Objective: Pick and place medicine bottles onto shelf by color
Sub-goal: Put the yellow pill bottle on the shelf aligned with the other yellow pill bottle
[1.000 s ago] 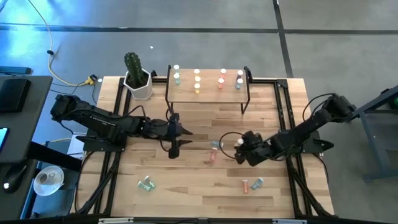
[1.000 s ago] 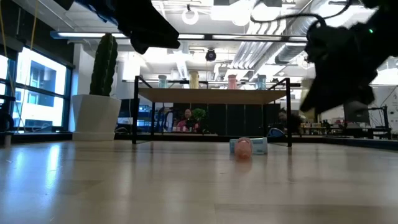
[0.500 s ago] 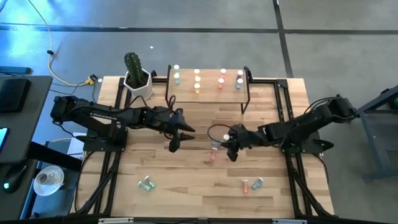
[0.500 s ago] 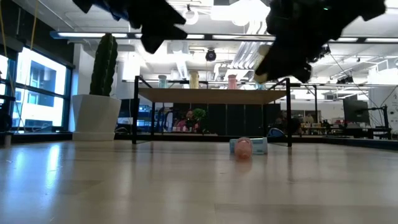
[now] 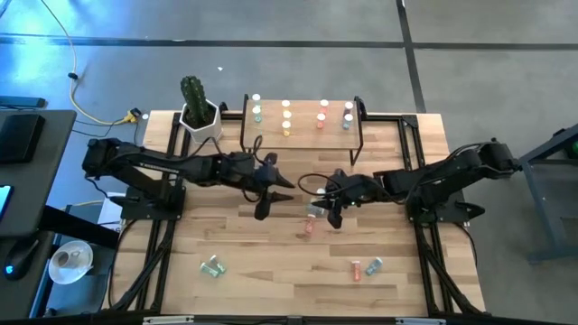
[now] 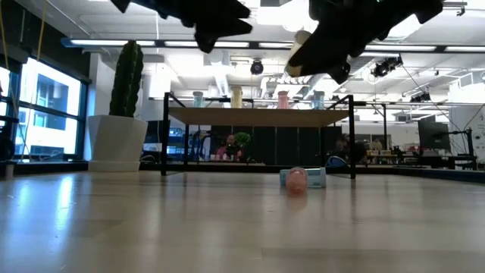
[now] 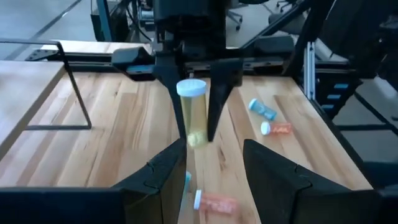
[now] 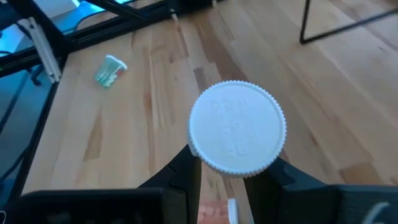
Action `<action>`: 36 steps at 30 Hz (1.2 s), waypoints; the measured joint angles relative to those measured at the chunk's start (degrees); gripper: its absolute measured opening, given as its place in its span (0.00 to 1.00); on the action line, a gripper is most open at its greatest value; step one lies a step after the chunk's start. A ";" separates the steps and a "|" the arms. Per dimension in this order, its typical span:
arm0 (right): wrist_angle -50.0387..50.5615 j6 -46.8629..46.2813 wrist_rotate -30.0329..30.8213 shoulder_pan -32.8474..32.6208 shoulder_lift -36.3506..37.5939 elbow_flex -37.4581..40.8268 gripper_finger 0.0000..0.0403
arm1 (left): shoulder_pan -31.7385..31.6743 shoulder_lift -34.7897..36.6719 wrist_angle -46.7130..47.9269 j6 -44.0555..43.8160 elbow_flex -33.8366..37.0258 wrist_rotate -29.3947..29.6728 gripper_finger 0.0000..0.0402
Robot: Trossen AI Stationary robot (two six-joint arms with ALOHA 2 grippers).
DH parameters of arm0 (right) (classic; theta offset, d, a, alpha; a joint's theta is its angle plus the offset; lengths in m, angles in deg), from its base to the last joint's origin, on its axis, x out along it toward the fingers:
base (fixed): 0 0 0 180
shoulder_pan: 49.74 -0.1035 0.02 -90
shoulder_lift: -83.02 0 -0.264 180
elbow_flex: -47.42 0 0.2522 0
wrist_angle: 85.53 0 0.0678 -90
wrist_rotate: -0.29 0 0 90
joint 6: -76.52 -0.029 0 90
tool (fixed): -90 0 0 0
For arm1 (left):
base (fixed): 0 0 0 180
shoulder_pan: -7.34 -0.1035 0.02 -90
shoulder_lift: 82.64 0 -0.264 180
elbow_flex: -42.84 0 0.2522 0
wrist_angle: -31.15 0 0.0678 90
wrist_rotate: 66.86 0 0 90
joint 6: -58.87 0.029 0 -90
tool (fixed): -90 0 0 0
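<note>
Two dark, near-black arms are mounted at opposite sides of the table, each built from slender tubular links joined by bulkier rounded joint housings. A thin black cable is looped along each forearm near the wrist. Each arm is terminated by a two-finger gripper, the left gripper (image 5: 268, 194) and the right gripper (image 5: 321, 204). The fingers (image 7: 163, 180) are moulded in matt black with angular, stepped inner faces tapering toward the tips.

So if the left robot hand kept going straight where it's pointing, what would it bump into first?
Most likely the yellow medicine bottle that the right gripper holds just ahead. The left gripper, open and empty, points right at it across the table. Depth is hard to judge, so it might pass slightly beside it.
</note>
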 joint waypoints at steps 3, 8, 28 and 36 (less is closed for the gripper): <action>-1.52 1.47 -0.75 0.26 -0.39 0.00 0.21 | 0.00 -2.46 -1.62 -0.09 -1.01 0.03 0.37; -1.47 2.66 -2.57 0.36 -1.79 0.03 0.21 | 0.00 -6.67 -2.12 -0.47 -3.93 0.38 0.40; -8.03 4.22 -3.21 0.36 -5.81 0.04 0.21 | 0.31 -11.78 -2.18 -3.66 -6.78 0.63 0.48; -12.49 4.36 -3.12 0.36 -5.81 0.04 0.21 | 0.35 -11.78 -3.68 -3.51 -6.78 0.61 0.48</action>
